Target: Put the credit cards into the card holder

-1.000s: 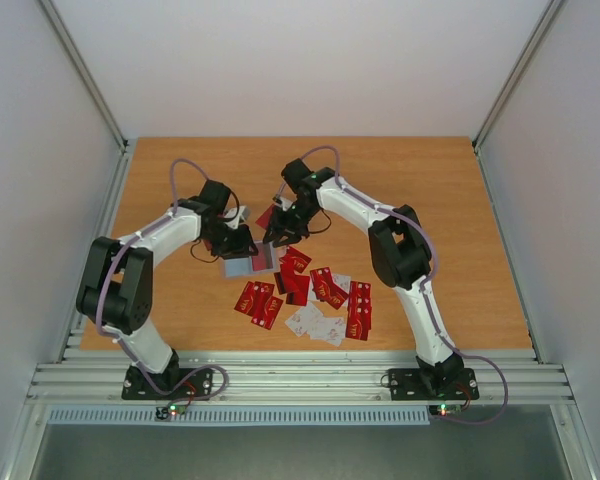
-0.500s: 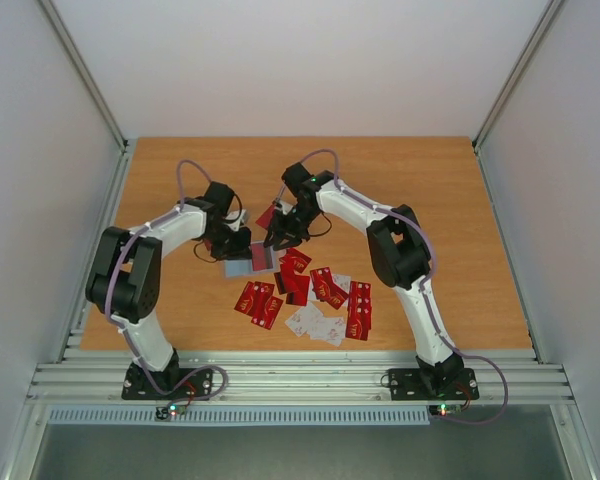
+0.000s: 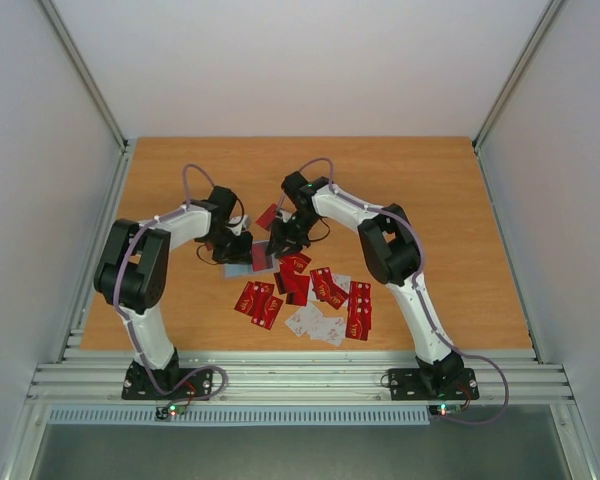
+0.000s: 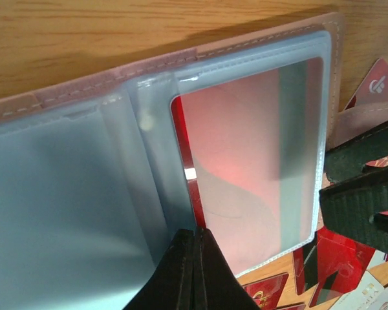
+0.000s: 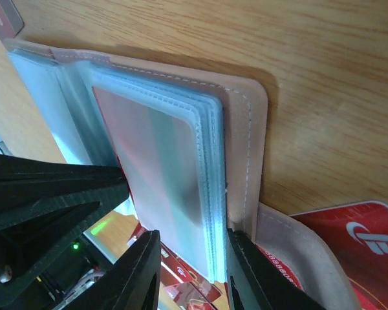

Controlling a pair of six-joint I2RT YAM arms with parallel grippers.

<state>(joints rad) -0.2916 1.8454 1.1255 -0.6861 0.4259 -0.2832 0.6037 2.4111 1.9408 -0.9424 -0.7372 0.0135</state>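
Right tool (image 5: 191, 245) part open at the card holder (image 5: 244, 123) edge; left tool (image 4: 194, 235) closed alongside.

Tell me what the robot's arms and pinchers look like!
The left arm and right arm are white tubes with chunky black joints. A thin purplish cable loops along each one. The left gripper and right gripper have black ridged fingers. Small lights glow by the black bases.
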